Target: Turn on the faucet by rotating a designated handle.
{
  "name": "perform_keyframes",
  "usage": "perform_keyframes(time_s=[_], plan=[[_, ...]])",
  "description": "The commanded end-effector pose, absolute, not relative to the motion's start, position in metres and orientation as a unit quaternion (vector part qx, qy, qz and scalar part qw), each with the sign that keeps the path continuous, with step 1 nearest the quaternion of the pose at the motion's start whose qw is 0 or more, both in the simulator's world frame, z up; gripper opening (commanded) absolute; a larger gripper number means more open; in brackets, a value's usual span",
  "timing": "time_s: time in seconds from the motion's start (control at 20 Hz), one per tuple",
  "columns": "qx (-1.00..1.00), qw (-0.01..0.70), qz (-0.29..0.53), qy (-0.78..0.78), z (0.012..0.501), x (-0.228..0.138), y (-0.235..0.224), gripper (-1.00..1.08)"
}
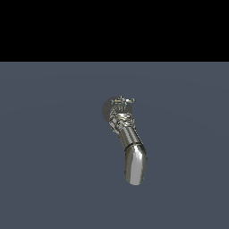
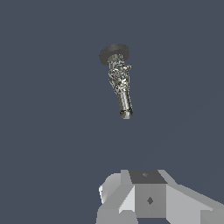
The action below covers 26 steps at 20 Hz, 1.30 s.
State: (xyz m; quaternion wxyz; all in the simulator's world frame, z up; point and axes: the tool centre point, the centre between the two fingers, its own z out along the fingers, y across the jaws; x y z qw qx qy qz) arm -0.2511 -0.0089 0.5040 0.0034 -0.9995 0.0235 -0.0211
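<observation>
A chrome faucet (image 1: 129,143) lies on the flat grey-blue floor (image 1: 49,147) in the middle of the exterior view. Its wide spout (image 1: 135,167) points toward the camera. A small cross-shaped handle (image 1: 123,101) sits at its far end, by the round base (image 1: 108,110). No arm shows in the exterior view. In the wrist view the faucet (image 2: 120,83) is small and far off, with its dark round base (image 2: 114,53) and its spout tip (image 2: 126,113). Only the grey-white body of my gripper (image 2: 146,197) shows at the picture's edge. Its fingers are out of view, well apart from the faucet.
The grey-blue floor spreads all around the faucet with nothing else on it. A black band (image 1: 114,29) fills the exterior view above the floor.
</observation>
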Motion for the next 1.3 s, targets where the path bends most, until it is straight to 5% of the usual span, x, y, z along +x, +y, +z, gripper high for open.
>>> perform_keyframes(time_s=[0.0,0.05,0.35,0.5,0.6,0.65,0.7,0.75,0.85,0.9,0.95,1.0,1.05,1.15,1.2,1.25], plan=[[-0.999,0.002,0.024,0.037,0.471,-0.248,-0.021,-0.28],[-0.999,-0.009,0.025,0.036,0.457,-0.24,-0.029,-0.12],[-0.989,-0.031,0.106,0.094,0.335,-0.219,-0.041,-0.12],[-0.979,-0.012,0.113,0.171,0.295,-0.201,-0.062,0.06],[-0.98,-0.019,0.118,0.16,0.267,-0.188,-0.04,0.08],[-0.975,-0.038,0.118,0.184,0.256,-0.184,-0.057,0.51],[-0.972,-0.034,0.101,0.21,0.257,-0.168,-0.086,0.38],[-0.977,-0.034,0.087,0.192,0.256,-0.144,-0.05,0.34],[-0.966,-0.001,0.093,0.24,0.239,-0.147,-0.083,0.38],[-0.971,-0.014,0.084,0.222,0.23,-0.132,-0.059,0.32],[-0.965,-0.035,0.075,0.248,0.224,-0.124,-0.085,0.21],[-0.975,-0.05,0.077,0.202,0.208,-0.117,-0.037,0.62],[-0.982,-0.066,0.062,0.164,0.201,-0.102,-0.013,0.46],[-0.964,-0.041,0.068,0.254,0.187,-0.106,-0.075,0.58],[-0.971,-0.066,0.062,0.222,0.172,-0.1,-0.056,0.43],[-0.975,-0.052,0.029,0.213,0.187,-0.065,-0.079,0.85]])
